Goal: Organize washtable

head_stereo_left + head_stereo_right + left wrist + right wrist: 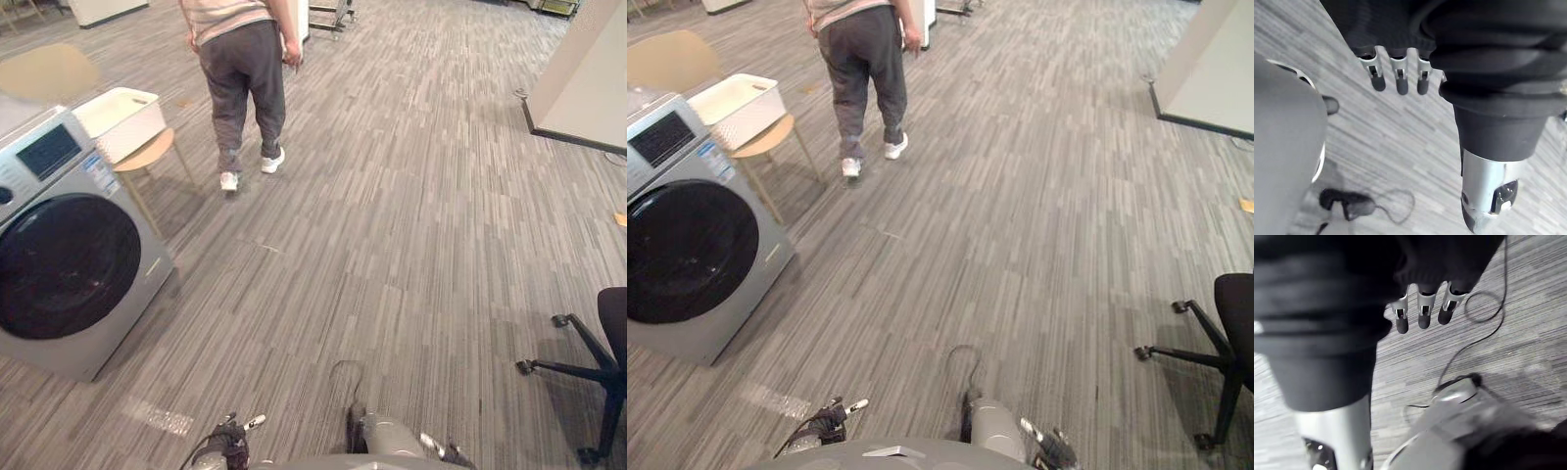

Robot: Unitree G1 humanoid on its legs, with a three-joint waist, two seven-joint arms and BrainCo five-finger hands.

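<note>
A grey front-loading washing machine (69,264) with a dark round door stands on the floor at the left. Behind it a white laundry basket (122,119) rests on a light wooden chair (149,153). My left hand (1398,81) hangs over the striped floor with straight fingers and the thumb apart, holding nothing. My right hand (1422,313) hangs the same way, fingers straight and empty, well short of the washing machine and the basket.
A person (245,78) in dark trousers and white shoes walks away beside the basket. A black office chair (593,372) on castors stands at the right. A white partition (588,78) rises at the far right. Striped grey floor lies ahead.
</note>
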